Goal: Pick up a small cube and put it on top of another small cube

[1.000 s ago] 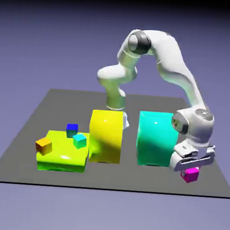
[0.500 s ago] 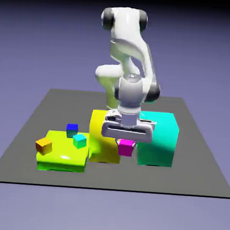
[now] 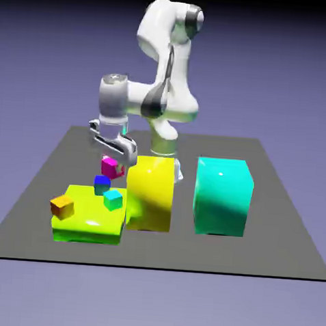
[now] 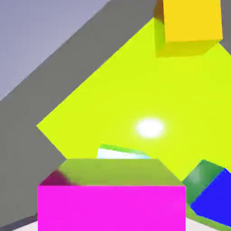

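1. Orange cube (image 3: pixel 62 206) and cyan cube (image 3: pixel 113 200) sit on lime slab (image 3: pixel 86 223), nearest cam.
2. Blue cube (image 3: pixel 102 183) behind them — cyan cube prob the stacking target.
3. Gripper (image 3: pixel 113 163) pinches small cube (image 3: pixel 111 167), held aloft just above cyan cube, clear for lowering.
4. Yellow block (image 3: pixel 150 192), teal block (image 3: pixel 222 195) alongside, uninvolved.

The dark grey desk (image 3: pixel 271 221) fills the middle band of the exterior view, its near edge running across the lower part of the frame. Directly on it stand three blocks: a low lime-green slab (image 3: pixel 89 222) at lower left, a tall yellow block (image 3: pixel 150 192) just right of it at centre, and a teal block (image 3: pixel 221 196) further right, apart from the yellow one. The robot's white base (image 3: pixel 165 147) rises from the desk behind the yellow block.
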You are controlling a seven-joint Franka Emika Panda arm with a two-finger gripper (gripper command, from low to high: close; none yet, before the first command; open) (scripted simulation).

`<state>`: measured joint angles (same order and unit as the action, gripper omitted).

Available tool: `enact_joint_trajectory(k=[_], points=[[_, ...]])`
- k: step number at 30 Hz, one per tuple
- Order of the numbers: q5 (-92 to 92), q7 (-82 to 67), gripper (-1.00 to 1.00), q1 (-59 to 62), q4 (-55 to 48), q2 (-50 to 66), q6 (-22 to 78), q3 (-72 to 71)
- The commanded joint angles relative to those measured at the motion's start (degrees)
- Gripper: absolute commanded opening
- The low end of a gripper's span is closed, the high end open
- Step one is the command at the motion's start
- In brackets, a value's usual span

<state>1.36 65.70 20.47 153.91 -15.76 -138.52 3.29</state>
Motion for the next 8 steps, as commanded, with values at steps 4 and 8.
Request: enact_joint_trajectory(k=[4, 8], points=[[-0.24, -0.21, -1.00, -0.04, 2.21, 7.75, -9.94, 0.10], [-0.16, -0.15, 1.00, -0.03, 1.78, 6.24, -8.00, 0.08]])
